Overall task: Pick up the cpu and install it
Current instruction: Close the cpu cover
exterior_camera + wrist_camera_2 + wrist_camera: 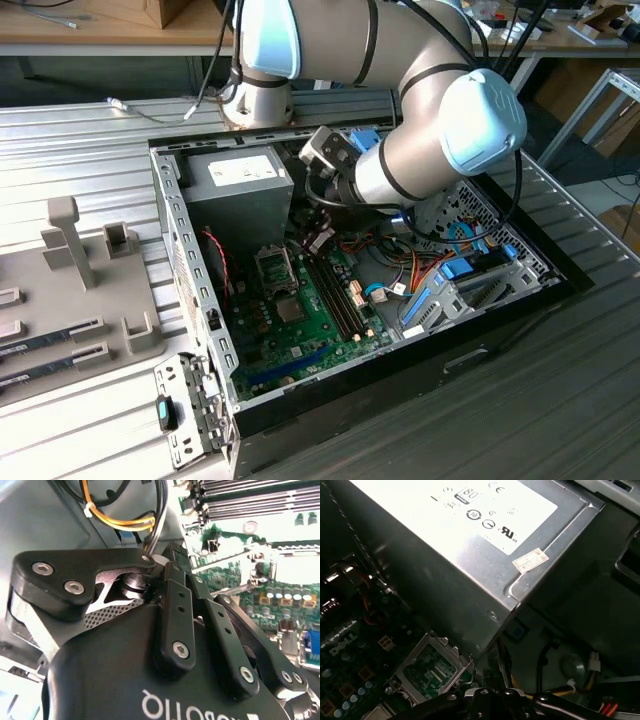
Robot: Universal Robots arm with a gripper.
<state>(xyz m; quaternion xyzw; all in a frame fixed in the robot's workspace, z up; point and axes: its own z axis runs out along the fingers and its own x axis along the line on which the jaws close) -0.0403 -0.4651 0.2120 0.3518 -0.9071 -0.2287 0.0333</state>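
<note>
A ribbed metal table [90, 130] carries an open computer case [500, 320], and the claw [320, 236] hangs inside it, over the green motherboard [290, 330]. The claw is shut, but whether it carries the cpu cannot be told. Nearest the claw lie the memory slots [335, 290]. Just beside it, toward the exterior view's left, sits the socket frame [275, 265], its bed green in the first wrist view. Beyond that stands the grey power supply [240, 190]. Farthest from the claw, outside the case, a grey tray [35, 270] holds memory sticks [45, 337].

Silver-grey arm [400, 150] with pale-blue joint caps [487, 118]
</note>
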